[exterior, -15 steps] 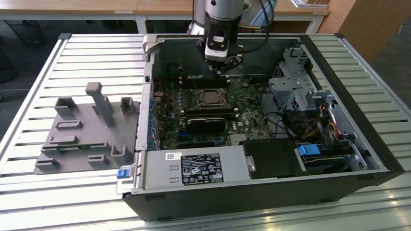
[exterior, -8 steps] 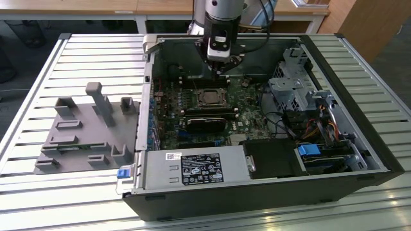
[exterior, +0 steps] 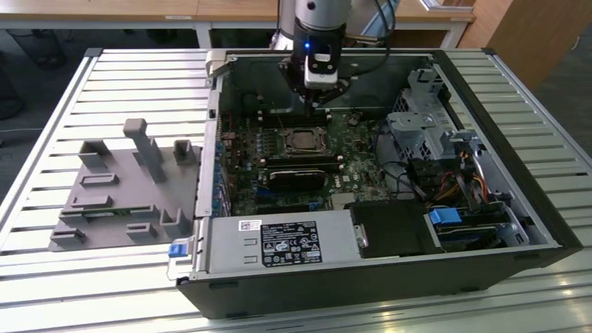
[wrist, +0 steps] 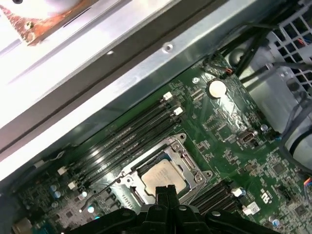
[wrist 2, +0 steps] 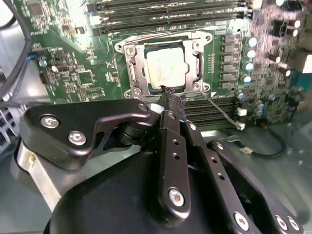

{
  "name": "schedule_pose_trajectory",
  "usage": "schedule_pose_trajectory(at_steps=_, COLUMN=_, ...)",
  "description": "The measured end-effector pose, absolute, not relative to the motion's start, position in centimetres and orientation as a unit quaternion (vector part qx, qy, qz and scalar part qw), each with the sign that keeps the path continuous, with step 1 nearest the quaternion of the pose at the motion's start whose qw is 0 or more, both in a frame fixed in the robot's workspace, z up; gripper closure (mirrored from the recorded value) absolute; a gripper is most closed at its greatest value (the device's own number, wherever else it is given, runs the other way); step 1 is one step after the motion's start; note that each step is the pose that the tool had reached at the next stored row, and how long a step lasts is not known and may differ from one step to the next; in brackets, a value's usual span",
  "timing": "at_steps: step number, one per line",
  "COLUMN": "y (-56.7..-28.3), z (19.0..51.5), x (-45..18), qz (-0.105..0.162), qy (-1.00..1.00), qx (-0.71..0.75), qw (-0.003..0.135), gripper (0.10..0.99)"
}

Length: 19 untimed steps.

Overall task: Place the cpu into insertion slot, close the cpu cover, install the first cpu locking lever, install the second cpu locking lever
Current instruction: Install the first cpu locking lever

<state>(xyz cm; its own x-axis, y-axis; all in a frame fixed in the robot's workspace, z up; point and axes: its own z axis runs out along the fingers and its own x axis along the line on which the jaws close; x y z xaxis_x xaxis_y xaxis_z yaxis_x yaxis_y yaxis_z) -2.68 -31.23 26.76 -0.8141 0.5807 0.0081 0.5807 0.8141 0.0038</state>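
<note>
Beside the cpu [wrist 2: 165,67], black memory slots [wrist 2: 170,14]

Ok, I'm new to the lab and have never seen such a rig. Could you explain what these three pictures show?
The exterior view comes from a camera off the robot. It shows a silver-grey robot arm reaching down into an open black computer case, which lies on a slatted metal table. A grey plastic holder block stands at the exterior view's left. The two wrist views come from cameras riding on the arm. They look past its black gripper at the green circuit board. The gripper is shut and holds nothing. Its tip is close to the square socket with a silvery metal rim. In that socket sits the small flat square chip with the dull silver top.
</note>
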Motion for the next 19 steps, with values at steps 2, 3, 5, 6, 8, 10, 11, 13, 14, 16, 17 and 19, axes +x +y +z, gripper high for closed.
schedule_pose_trajectory(at_steps=2, y=-31.23, z=26.73, x=-2.68, qz=-0.003, qy=-0.958, qx=-0.288, qw=0.003, gripper=0.98)
schedule_pose_trajectory(at_steps=3, y=-31.23, z=26.72, x=-2.68, qz=-0.003, qy=-0.96, qx=-0.279, qw=0.003, gripper=0.98)
schedule_pose_trajectory(at_steps=5, y=-31.23, z=26.69, x=-2.68, qz=-0.003, qy=-0.965, qx=-0.261, qw=0.003, gripper=0.98)
schedule_pose_trajectory(at_steps=6, y=-31.23, z=26.68, x=-2.68, qz=-0.003, qy=-0.968, qx=-0.252, qw=0.003, gripper=0.98)
schedule_pose_trajectory(at_steps=8, y=-31.23, z=26.65, x=-2.68, qz=-0.003, qy=-0.972, qx=-0.235, qw=0.004, gripper=0.98)
schedule_pose_trajectory(at_steps=10, y=-31.23, z=26.62, x=-2.68, qz=-0.003, qy=-0.976, qx=-0.217, qw=0.004, gripper=0.98)
schedule_pose_trajectory(at_steps=11, y=-31.23, z=26.6, x=-2.68, qz=-0.003, qy=-0.978, qx=-0.208, qw=0.004, gripper=0.98)
schedule_pose_trajectory(at_steps=13, y=-31.23, z=26.59, x=-2.68, qz=-0.003, qy=-0.982, qx=-0.19, qw=0.004, gripper=0.98)
schedule_pose_trajectory(at_steps=14, y=-31.23, z=26.57, x=-2.68, qz=-0.003, qy=-0.983, qx=-0.181, qw=0.004, gripper=0.98)
schedule_pose_trajectory(at_steps=16, y=-31.23, z=26.52, x=-2.68, qz=-0.01, qy=-0.985, qx=-0.17, qw=0.005, gripper=0.98)
schedule_pose_trajectory(at_steps=17, y=-31.23, z=26.49, x=-2.68, qz=-0.015, qy=-0.986, qx=-0.167, qw=0.006, gripper=0.98)
schedule_pose_trajectory(at_steps=19, y=-31.23, z=26.47, x=-2.68, qz=-0.025, qy=-0.987, qx=-0.159, qw=0.008, gripper=0.98)
